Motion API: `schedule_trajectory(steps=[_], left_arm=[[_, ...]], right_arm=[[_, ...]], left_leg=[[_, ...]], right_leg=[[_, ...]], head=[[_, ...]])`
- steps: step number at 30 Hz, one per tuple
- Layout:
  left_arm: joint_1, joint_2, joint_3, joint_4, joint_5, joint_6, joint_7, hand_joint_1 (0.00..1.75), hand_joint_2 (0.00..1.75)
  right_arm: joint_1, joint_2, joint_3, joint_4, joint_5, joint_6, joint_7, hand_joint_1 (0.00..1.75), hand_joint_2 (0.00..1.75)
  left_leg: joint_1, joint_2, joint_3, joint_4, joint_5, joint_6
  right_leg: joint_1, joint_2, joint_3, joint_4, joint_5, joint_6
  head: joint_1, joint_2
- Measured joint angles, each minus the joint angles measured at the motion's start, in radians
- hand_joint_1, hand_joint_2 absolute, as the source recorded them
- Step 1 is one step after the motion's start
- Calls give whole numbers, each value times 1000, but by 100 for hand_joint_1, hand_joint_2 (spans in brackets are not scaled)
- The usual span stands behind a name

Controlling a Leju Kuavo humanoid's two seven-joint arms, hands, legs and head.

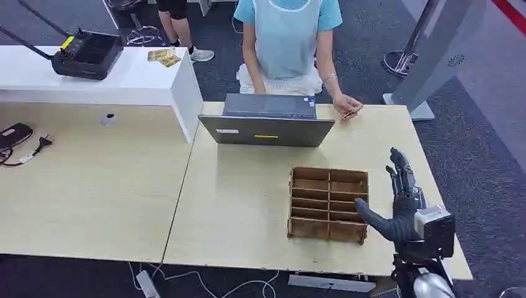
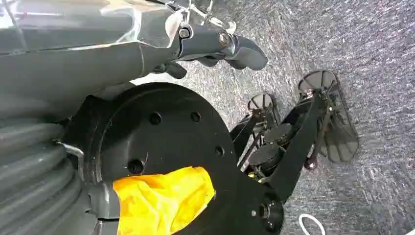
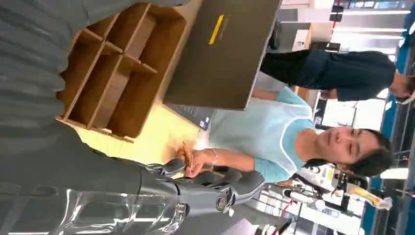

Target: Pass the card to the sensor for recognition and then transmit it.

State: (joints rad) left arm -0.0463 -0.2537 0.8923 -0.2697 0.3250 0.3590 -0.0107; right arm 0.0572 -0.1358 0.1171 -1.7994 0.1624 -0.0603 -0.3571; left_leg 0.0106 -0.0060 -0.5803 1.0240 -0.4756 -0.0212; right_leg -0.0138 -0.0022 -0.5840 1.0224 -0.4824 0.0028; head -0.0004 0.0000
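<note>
one slatted wooden tray (image 1: pixel 328 203)

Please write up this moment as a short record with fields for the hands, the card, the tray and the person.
right hand: raised beside the wooden tray, fingers apart, holding nothing
left hand: hanging over carpet, holding nothing
card: pinched in the person's hand on the table
tray: compartments look empty
person: behind the laptop

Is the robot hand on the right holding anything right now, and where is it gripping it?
Nothing. The right robot hand is raised beside the wooden divider box, fingers extended and apart, with nothing in them.
</note>
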Motion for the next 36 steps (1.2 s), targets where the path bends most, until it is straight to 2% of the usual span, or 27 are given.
schedule_trajectory(steps=[6,17,22,26,29,31,34,36], left_arm=[[0,-2,0,0,-8,0,0,0,175],[-1,-5,0,0,-39,2,5,0,175],[-2,-5,0,0,-45,2,10,0,175],[-3,-5,0,0,-57,2,15,0,175],[-3,-5,0,0,-60,2,17,0,175],[-3,-5,0,0,-68,2,19,0,175],[-5,-3,0,0,-87,-2,32,0,175],[-6,-3,0,0,-95,-2,36,0,175]], right_arm=[[-14,0,0,-9,85,-45,10,0,175],[-96,0,59,-9,398,-243,93,0,175],[-127,-2,82,-8,453,-268,112,0,175],[-152,-8,100,-5,553,-305,146,0,175],[-166,-11,104,-2,568,-307,156,0,175],[-174,-18,113,4,615,-318,184,0,175],[-221,-40,117,36,776,-354,261,0,175],[-250,-56,117,54,842,-370,284,0,175]], left_leg=[[0,0,0,0,0,0],[0,0,0,0,0,0],[0,0,0,0,0,0],[0,0,0,0,0,0],[0,0,0,0,0,0],[0,0,0,0,0,0],[0,1,0,0,0,0],[0,0,0,0,0,0]], right_leg=[[0,0,0,0,0,0],[0,0,0,0,0,0],[0,0,0,0,0,0],[0,1,0,0,0,0],[0,0,0,0,0,0],[0,0,0,0,0,0],[0,1,0,0,0,0],[0,0,0,0,0,0]], head=[[0,0],[0,0],[0,0],[0,0],[0,0],[0,0],[0,0],[0,0]])
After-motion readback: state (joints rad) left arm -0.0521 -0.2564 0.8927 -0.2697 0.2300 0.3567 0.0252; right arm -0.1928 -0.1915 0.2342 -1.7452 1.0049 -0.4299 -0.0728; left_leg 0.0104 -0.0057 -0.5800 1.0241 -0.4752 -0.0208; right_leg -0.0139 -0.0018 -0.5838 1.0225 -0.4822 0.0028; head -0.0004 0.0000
